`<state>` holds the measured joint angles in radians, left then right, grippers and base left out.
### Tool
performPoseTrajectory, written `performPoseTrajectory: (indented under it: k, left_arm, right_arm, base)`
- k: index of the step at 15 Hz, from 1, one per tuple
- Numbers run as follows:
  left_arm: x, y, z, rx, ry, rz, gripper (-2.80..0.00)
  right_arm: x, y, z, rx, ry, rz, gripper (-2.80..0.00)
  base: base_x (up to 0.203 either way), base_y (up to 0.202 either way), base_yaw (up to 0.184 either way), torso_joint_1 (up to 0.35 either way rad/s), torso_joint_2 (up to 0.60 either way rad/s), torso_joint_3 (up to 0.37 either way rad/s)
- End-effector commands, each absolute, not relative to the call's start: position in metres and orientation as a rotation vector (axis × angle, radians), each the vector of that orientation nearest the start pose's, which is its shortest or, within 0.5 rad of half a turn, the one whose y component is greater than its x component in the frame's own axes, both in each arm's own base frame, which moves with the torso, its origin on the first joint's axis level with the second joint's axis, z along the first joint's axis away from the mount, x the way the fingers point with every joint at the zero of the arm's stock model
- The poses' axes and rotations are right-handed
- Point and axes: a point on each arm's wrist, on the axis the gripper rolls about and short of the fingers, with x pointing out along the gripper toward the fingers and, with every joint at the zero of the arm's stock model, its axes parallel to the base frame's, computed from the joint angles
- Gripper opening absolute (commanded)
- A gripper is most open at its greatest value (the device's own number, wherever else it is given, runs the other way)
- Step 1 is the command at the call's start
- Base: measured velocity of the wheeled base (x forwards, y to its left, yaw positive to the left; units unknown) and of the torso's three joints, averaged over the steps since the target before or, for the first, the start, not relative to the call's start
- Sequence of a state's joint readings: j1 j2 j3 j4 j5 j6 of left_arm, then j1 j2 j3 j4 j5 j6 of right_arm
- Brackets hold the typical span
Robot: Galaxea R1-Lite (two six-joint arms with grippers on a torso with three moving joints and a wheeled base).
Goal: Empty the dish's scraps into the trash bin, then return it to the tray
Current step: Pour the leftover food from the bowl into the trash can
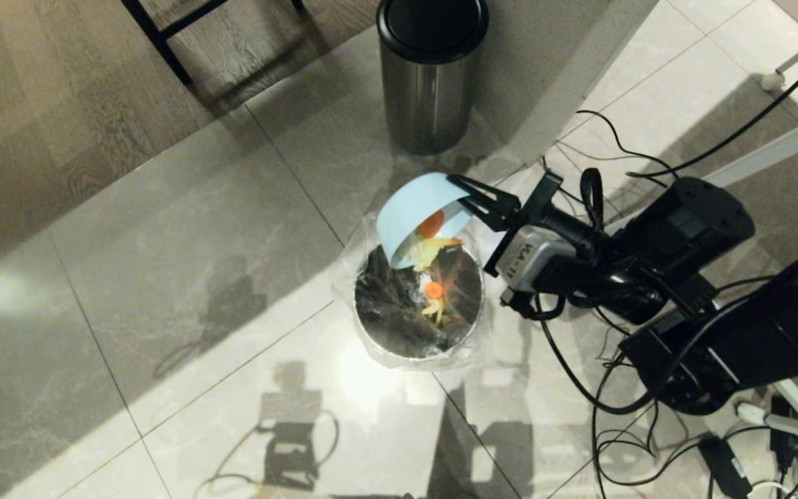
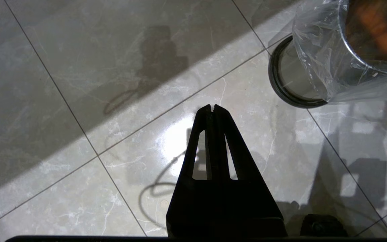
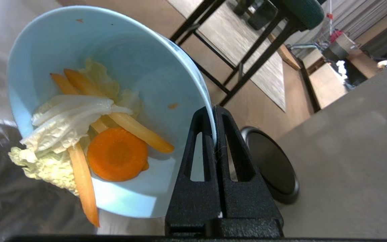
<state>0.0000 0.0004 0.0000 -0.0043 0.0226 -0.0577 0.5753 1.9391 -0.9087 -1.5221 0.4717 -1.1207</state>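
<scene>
My right gripper (image 1: pixel 460 188) is shut on the rim of the pale blue dish (image 1: pixel 409 208), which is tipped steeply over the trash bin (image 1: pixel 399 333). The scraps (image 1: pixel 430 246), a carrot slice (image 3: pixel 117 154), yellow strips and pale cabbage, slide towards the dish's (image 3: pixel 139 67) lower edge, some hanging over it. More scraps (image 1: pixel 433 294) lie inside the bag-lined bin. The right gripper (image 3: pixel 214 111) pinches the dish wall between its fingers. My left gripper (image 2: pixel 212 108) hangs shut and empty over the floor tiles, beside the bin (image 2: pixel 328 57). The tray is out of view.
A brushed-steel cylinder bin with a black domed lid (image 1: pixel 431 73) stands on the floor behind the trash bin. Black cables (image 1: pixel 621 388) and a power brick trail on the tiles at the right. White frame legs (image 1: pixel 787 145) cross the far right. Chair legs (image 1: pixel 163 34) stand at the back left.
</scene>
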Motion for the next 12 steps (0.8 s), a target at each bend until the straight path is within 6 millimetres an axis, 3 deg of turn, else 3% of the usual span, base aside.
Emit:
performPoseTrajectory:
  k: [1, 7, 12]
  left_arm:
    - [-0.023, 0.001, 0.076, -0.058, -0.004, 0.023, -2.8]
    - [-0.023, 0.001, 0.076, -0.058, -0.004, 0.023, -2.8]
    - [-0.023, 0.001, 0.076, -0.058, -0.004, 0.023, -2.8]
  right_arm:
    - [0.287, 0.198, 0.221, -0.944, -1.076, 0.614, -2.8]
    - [0.284, 0.199, 0.224, -0.886, -1.1, 0.705, -2.8]
    - [0.283, 0.199, 0.244, -0.852, -1.183, 0.72, -2.8]
  base:
    - [0.0, 0.0, 0.0, 0.0, 0.0, 0.0]
    - [0.0, 0.0, 0.0, 0.0, 0.0, 0.0]
    - [0.0, 0.0, 0.0, 0.0, 0.0, 0.0]
